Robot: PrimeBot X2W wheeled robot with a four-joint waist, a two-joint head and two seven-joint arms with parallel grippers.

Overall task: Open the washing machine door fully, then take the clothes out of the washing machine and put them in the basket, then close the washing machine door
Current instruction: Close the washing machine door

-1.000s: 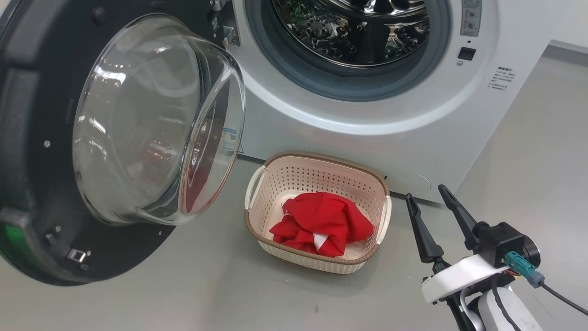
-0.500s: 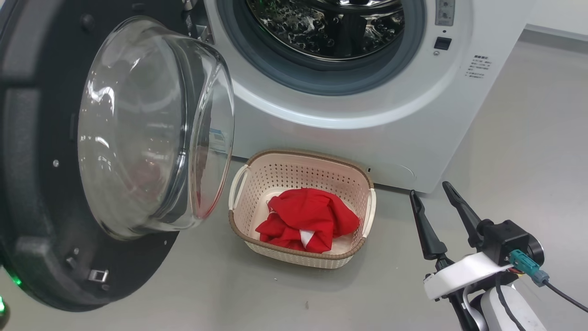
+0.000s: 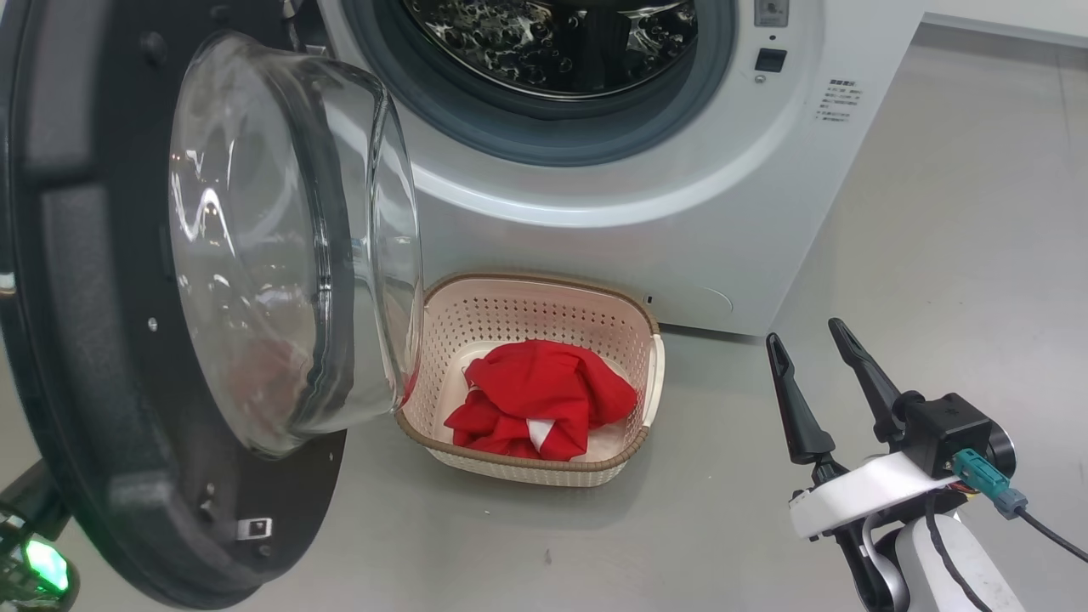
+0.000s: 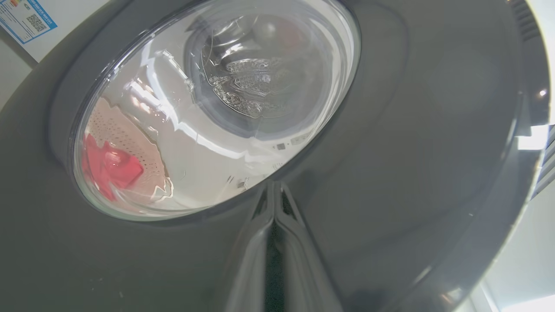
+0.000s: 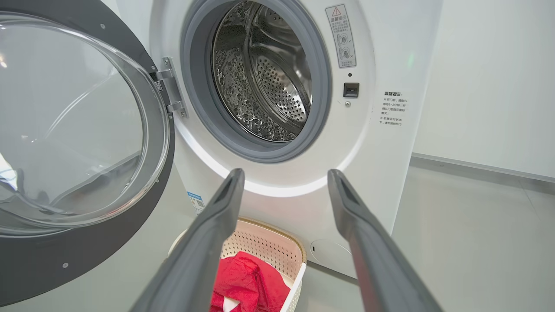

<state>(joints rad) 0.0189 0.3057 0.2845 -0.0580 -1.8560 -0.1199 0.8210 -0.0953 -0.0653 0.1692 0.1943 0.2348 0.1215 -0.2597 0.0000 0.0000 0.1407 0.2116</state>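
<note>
The washing machine door (image 3: 85, 340) stands open at the left, its glass bowl (image 3: 289, 246) bulging over the basket's left end. My left gripper (image 4: 274, 186) is shut with nothing in it, its tips at the door's black outer face (image 4: 412, 151) just below the glass. The cream basket (image 3: 544, 285) sits on the floor against the washing machine (image 3: 595, 246), and the red clothes (image 3: 535, 399) lie inside it. The steel drum (image 5: 269, 73) shows bare metal. My right gripper (image 3: 806, 333) is open, right of the basket; its fingers (image 5: 225, 203) frame the basket (image 5: 269, 242) and clothes (image 5: 247, 281).
Grey floor (image 3: 952, 212) stretches to the right of the machine up to a white wall (image 5: 490, 78). A green light (image 3: 38, 565) glows at the lower left behind the door. A blue label (image 5: 197, 203) sits low on the machine's front.
The camera has turned, so the whole picture has slid left. The door has swung round toward the machine and now stands more edge-on, with its bowl over the basket's left end.
</note>
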